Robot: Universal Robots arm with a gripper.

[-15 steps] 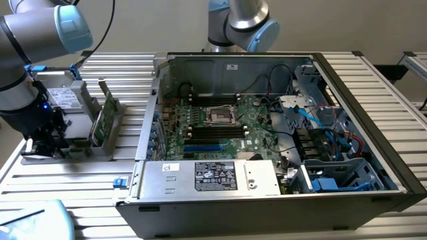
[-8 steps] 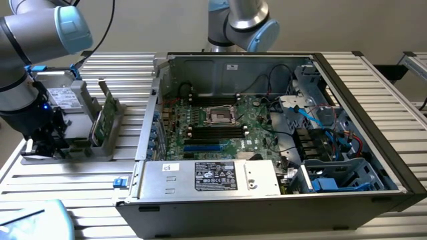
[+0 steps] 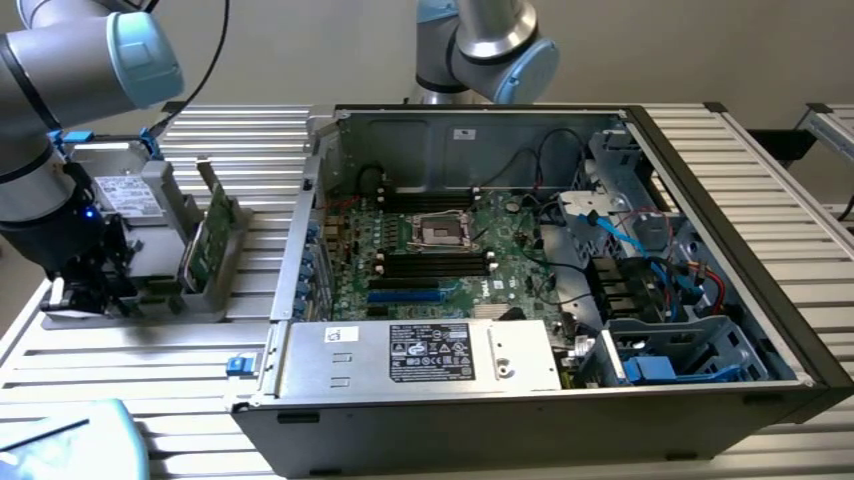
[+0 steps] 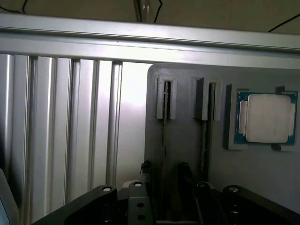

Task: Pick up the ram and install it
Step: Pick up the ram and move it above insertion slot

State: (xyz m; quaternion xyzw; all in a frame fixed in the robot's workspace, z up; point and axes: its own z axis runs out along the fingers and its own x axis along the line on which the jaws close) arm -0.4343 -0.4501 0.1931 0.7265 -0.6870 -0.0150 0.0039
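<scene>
Two slim green ram strips (image 3: 214, 238) stand on edge in a grey holder (image 3: 200, 305) at the exterior view's left, beside the open computer case. In the wrist view they show edge-on as thin lines in two slots, one ram (image 4: 163, 123) in line with the gap between my fingers and another ram (image 4: 205, 140) beside it. My gripper (image 3: 91, 292) (image 4: 165, 172) hangs over the holder's near end, open, with nothing held. Its dark fingertips (image 4: 146, 169) stand apart on either side of the first strip's line. The motherboard's black memory slots (image 3: 434, 262) lie above and below the processor socket (image 3: 438, 228).
A square silver processor chip (image 4: 265, 117) rests in a recess of the holder next to the slots. The open case (image 3: 747, 240) holds cables, a drive cage (image 3: 667, 350) and a power supply (image 3: 420, 352). Ribbed aluminium table (image 3: 240, 135) surrounds it. A second arm's base (image 3: 481, 45) stands behind.
</scene>
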